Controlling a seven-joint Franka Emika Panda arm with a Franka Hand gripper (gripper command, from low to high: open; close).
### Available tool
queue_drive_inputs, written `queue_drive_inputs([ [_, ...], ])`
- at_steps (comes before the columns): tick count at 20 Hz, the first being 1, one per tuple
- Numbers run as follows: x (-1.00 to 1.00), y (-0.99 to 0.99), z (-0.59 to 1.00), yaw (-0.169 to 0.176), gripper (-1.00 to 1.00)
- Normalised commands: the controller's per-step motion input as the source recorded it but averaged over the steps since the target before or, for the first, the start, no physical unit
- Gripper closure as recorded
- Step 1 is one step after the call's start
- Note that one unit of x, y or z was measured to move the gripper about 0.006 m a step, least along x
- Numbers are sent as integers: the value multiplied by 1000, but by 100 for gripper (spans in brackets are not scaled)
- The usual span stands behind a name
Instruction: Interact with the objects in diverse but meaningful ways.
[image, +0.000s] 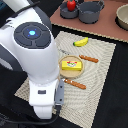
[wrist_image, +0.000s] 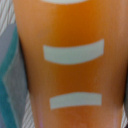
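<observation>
The golden-brown bread loaf (wrist_image: 70, 65) with white score marks fills the wrist view from very close. A finger shows there at the left edge. In the exterior view my white arm and hand (image: 44, 95) hang low over the mat's near corner, towards the exterior view's left, and hide the loaf and the fingertips. The yellow block (image: 71, 65) with a red mark lies on a round wooden plate (image: 63, 74) mid-mat. The yellow banana (image: 81, 42) lies beyond it. The red tomato (image: 71, 5) sits in a grey pot (image: 65, 12) at the back.
A wooden-handled fork (image: 89, 58) and knife (image: 75, 84) flank the plate on the striped placemat (image: 97, 95). A second grey pot (image: 91, 11) and a pale bowl (image: 123, 17) stand at the back, on a brown surface. My arm blocks the exterior view's left half.
</observation>
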Motion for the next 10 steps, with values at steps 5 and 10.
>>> queue_drive_inputs([
  [5,-978,483,293,0,100],
  [10,-878,683,284,0,100],
])
